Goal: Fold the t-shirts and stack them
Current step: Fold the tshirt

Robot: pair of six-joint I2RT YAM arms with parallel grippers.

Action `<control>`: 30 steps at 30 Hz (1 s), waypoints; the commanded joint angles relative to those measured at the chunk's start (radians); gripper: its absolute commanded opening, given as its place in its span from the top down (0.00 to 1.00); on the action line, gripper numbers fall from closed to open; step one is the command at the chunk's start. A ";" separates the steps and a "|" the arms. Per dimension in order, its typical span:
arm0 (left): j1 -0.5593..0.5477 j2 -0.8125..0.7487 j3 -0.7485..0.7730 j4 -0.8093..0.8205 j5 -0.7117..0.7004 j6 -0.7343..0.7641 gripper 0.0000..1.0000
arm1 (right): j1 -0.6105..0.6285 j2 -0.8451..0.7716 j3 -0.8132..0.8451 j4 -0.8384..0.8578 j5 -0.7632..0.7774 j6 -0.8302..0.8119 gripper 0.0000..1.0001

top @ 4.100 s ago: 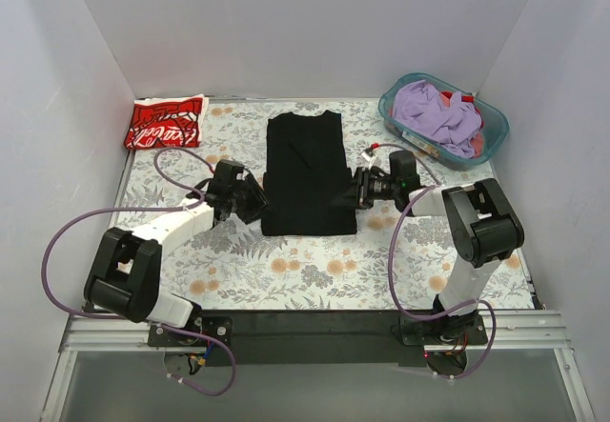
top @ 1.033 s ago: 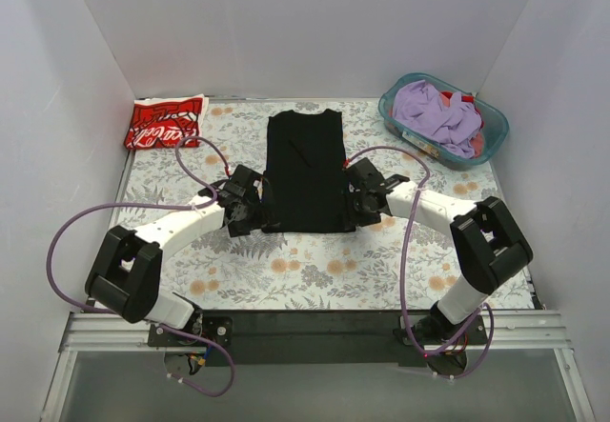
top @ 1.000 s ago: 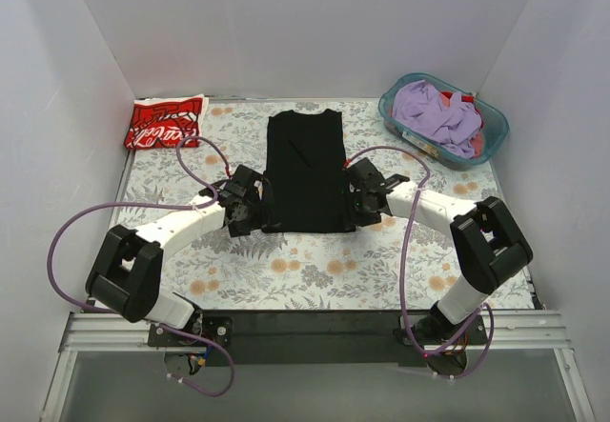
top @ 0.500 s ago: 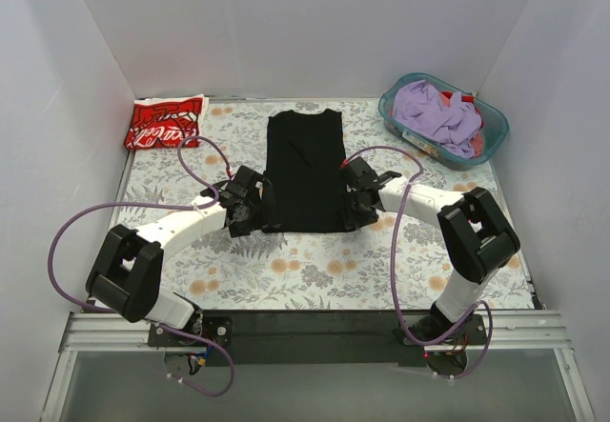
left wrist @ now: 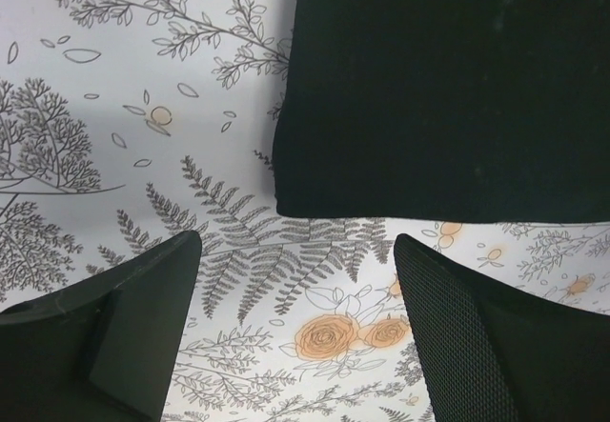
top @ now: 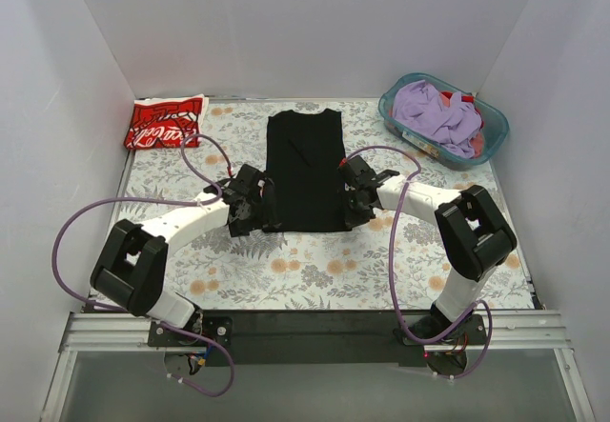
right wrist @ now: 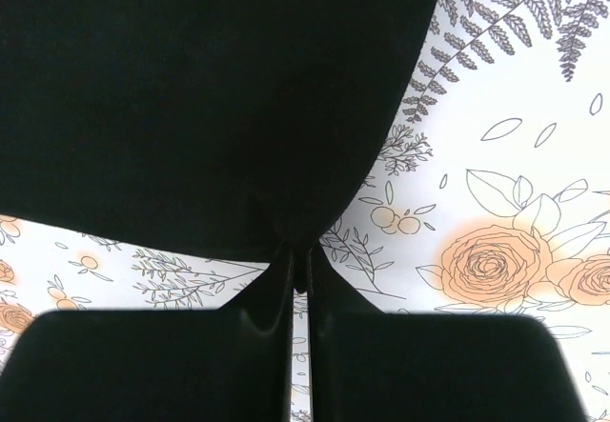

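Right gripper (right wrist: 298,268) was clamped on the black t-shirt's (right wrist: 191,79) near hem corner, left gripper (left wrist: 295,251) spread wide just short of the other corner.

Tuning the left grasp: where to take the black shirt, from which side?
Near left hem corner of the black t-shirt, from its left. It lies flat and exposed ahead of the open left gripper, opposite the corner the right gripper pinches.

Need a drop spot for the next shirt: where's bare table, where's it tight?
Free: the near table strip between black t-shirt hem and arm bases; the far gap between red t-shirt and black t-shirt. Tight: both hem corners, left gripper open, right gripper pinching cloth; basket fills the far-right corner.
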 commanded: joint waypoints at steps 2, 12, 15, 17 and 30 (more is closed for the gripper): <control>-0.009 0.038 0.057 -0.008 -0.012 -0.013 0.20 | 0.004 0.063 -0.027 -0.035 0.027 -0.003 0.99; -0.020 0.142 0.129 -0.037 -0.050 -0.016 0.52 | 0.002 0.048 -0.041 -0.018 0.016 -0.010 0.99; -0.021 0.158 0.138 -0.048 -0.056 -0.016 0.54 | 0.002 0.045 -0.044 -0.015 0.014 -0.010 0.99; -0.021 0.162 0.142 -0.057 -0.062 -0.016 0.57 | 0.004 0.047 -0.044 -0.012 0.011 -0.012 0.99; -0.023 0.227 0.143 -0.099 -0.073 -0.009 0.63 | 0.002 0.048 -0.043 -0.012 0.007 -0.012 0.99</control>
